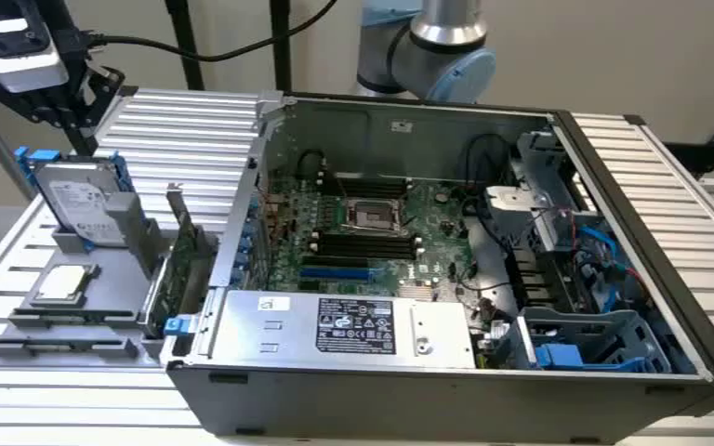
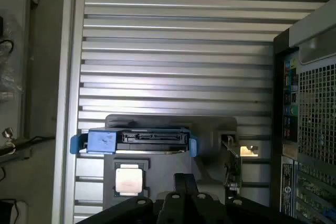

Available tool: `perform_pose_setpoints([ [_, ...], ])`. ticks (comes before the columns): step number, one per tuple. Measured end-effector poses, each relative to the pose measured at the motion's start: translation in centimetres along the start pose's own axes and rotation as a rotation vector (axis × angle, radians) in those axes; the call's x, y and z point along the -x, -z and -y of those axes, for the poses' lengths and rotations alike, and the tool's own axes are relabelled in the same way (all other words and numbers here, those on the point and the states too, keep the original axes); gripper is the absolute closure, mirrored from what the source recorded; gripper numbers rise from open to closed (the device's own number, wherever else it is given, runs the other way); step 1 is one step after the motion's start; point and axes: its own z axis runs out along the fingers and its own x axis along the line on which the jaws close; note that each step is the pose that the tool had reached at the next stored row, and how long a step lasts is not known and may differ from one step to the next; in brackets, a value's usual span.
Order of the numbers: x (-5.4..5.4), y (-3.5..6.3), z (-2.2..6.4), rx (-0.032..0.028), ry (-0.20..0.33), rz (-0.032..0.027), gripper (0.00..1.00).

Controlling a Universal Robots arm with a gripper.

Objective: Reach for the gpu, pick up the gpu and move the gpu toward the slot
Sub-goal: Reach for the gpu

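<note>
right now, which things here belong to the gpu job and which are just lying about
Job:
gpu, upright in the gray holder beside the computer case
gripper, above the hard drive, apart from the gpu

Lying about:
hard drive in its blue frame
CPU chip

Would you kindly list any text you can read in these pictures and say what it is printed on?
No text is legible.
Label on the hard drive: too small to read.
Label on the power supply: too small to read.
The sticker on the case wall: too small to read.
</note>
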Motion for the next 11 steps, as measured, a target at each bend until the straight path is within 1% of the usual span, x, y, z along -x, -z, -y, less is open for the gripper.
perform_pose_setpoints([
  [11, 0.0, 0.0, 0.0, 0.0, 0.0, 0.0, 0.89],
])
